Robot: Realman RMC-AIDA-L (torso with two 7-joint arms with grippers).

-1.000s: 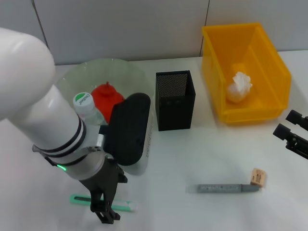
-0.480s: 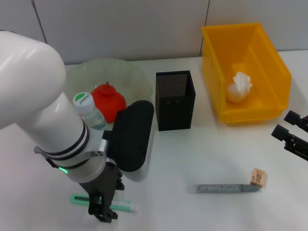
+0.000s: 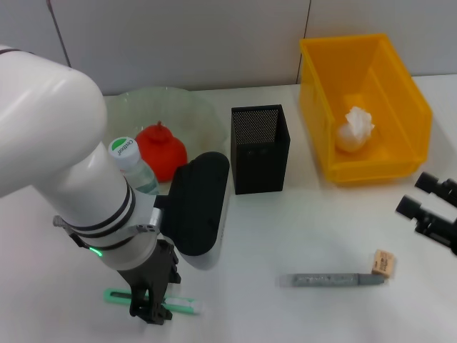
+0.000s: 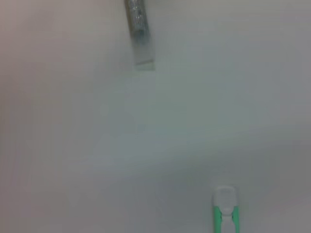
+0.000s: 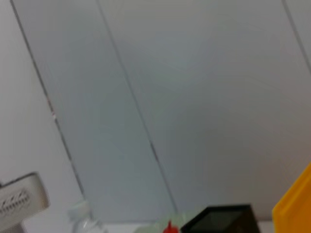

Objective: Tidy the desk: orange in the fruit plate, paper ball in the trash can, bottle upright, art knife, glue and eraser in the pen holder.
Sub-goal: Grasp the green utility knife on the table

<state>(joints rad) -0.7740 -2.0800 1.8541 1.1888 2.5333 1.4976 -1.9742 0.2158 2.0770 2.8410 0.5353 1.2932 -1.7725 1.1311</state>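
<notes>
Two arms in your view: left gripper [image 3: 151,309] points straight down over the green art knife [image 3: 183,307] on the desk, fingers parted around it. Right gripper [image 3: 427,210] sits open near the eraser [image 3: 383,263].
</notes>
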